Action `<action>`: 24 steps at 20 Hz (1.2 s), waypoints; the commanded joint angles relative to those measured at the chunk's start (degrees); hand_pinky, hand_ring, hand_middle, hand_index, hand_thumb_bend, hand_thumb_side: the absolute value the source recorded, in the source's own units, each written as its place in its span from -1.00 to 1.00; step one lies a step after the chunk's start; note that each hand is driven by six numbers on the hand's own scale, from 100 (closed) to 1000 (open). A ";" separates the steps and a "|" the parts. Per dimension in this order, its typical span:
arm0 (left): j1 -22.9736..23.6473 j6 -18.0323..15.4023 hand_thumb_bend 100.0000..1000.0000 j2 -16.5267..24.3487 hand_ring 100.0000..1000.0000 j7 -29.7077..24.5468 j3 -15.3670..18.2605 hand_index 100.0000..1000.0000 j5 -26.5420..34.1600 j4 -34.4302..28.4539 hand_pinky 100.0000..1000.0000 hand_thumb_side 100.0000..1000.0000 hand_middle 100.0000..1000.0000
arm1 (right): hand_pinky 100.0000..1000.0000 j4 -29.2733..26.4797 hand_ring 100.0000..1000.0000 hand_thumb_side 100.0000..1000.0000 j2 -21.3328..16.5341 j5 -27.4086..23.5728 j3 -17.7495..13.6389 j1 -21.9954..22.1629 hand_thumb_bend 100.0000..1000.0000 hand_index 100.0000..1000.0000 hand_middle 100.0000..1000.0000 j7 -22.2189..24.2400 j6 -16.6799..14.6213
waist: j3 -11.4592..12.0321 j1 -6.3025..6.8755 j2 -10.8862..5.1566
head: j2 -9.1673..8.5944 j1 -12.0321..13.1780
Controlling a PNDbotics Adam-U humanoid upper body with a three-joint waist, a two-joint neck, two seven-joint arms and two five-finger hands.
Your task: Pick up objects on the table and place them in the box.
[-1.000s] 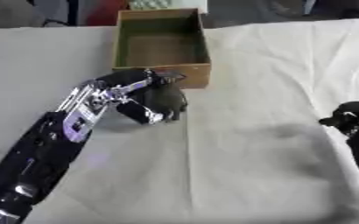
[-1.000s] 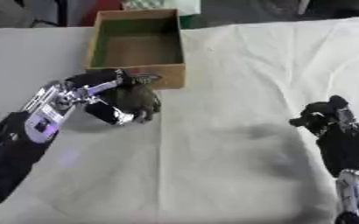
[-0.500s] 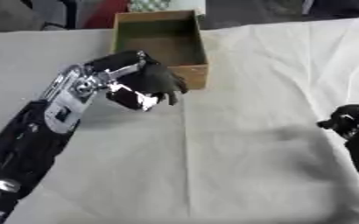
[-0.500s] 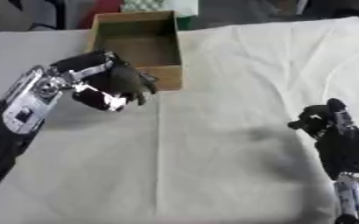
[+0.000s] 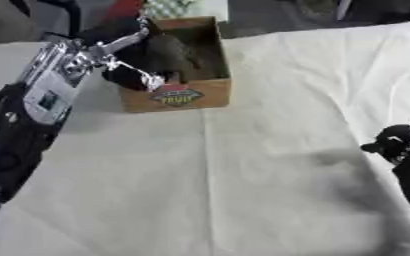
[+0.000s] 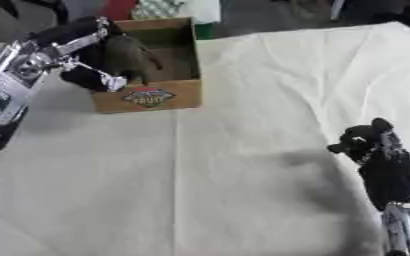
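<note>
My left hand [image 5: 125,57] hovers over the open cardboard box [image 5: 178,97] at the upper left, fingers curled round a dark grey lumpy object [image 5: 167,52] that hangs inside the box's mouth. The box has a diamond-shaped label on its front wall. My right hand [image 6: 363,141] hovers at the right edge of the white cloth, fingers curled, holding nothing.
A white cloth [image 5: 261,165] covers the table, with a fold running down its middle. Behind the box stands a patterned green-white thing [image 5: 169,7] and a red thing [image 5: 121,9].
The left hand has carried the dark object from the cloth in front of the box up and over the box's opening. The camera has shifted too. The right hand stays put.
</note>
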 commanded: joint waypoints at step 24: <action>-14.55 -4.99 -1.00 -7.88 0.02 20.09 8.98 0.37 -31.91 35.60 0.26 -0.80 -0.05 | 0.13 0.61 -0.18 0.55 -0.46 0.64 2.68 -2.43 -1.00 0.08 -0.13 2.94 -0.32 | -6.07 0.53 0.44 | -2.50 3.08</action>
